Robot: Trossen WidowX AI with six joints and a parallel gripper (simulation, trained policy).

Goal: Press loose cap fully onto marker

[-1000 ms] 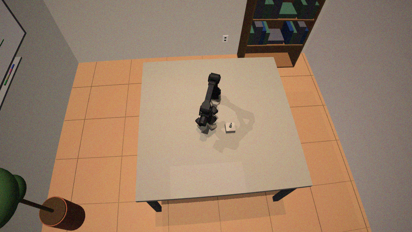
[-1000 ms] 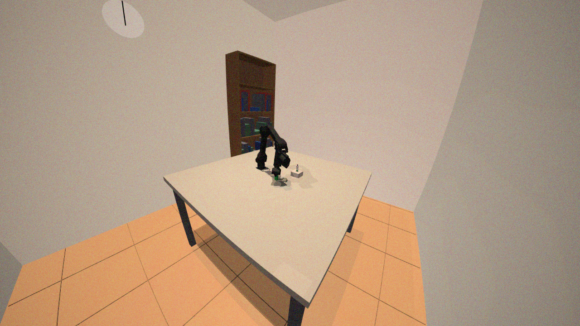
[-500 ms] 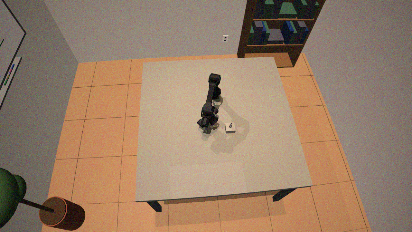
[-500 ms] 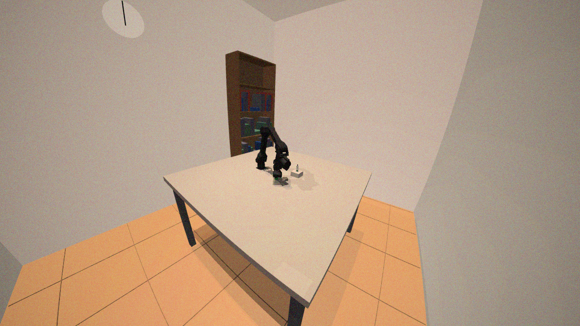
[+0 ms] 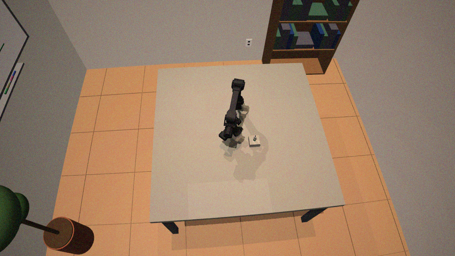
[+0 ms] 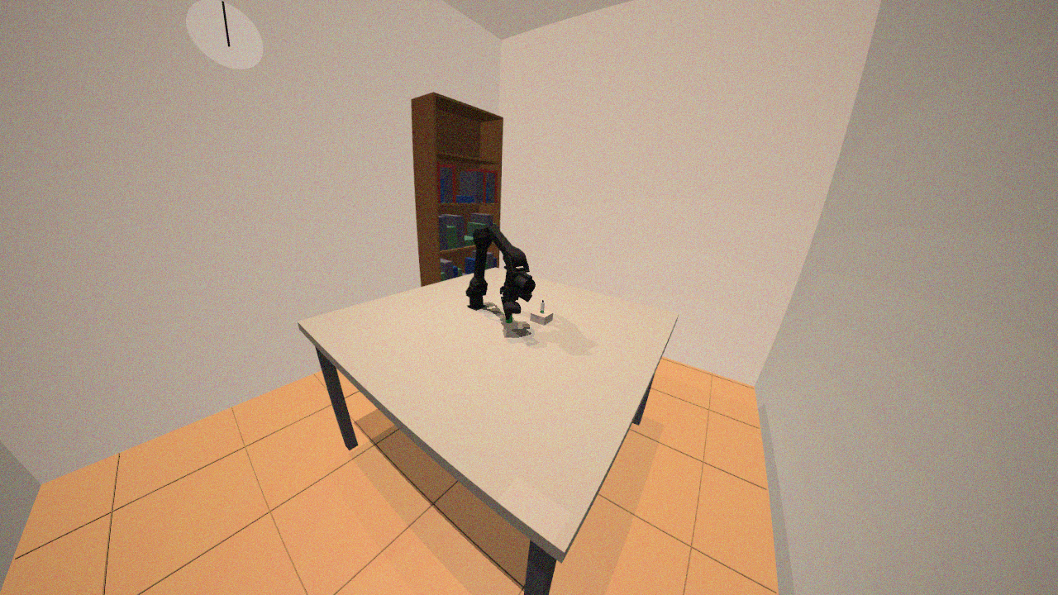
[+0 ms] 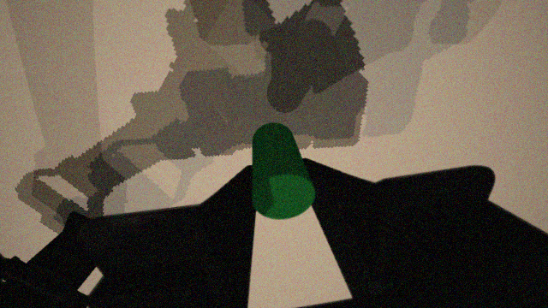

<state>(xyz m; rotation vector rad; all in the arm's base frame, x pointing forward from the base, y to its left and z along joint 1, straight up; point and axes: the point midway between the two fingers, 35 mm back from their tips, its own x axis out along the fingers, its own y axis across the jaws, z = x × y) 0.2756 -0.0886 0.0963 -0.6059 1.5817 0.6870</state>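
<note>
Green marker cap (image 6: 508,321) (image 7: 280,180) is pinched between the partly closed fingers (image 6: 508,316); probably light, stiff and a bit slippery, so I'd grip mid-barrel. Uncapped marker (image 5: 254,137) (image 6: 542,306) stands beside them in its holder block (image 5: 254,143) (image 6: 541,317).

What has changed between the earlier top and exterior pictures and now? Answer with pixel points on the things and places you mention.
The gripper (image 5: 230,133) (image 6: 508,316) (image 7: 279,171) has risen a little and shifted slightly towards the holder block (image 5: 254,145) (image 6: 540,318). The green cap (image 6: 508,321) (image 7: 280,171), now held between its fingers, has come up with it. The earlier pictures don't settle when the grip closed. The block and upright marker (image 5: 254,138) (image 6: 542,306) stayed put.
</note>
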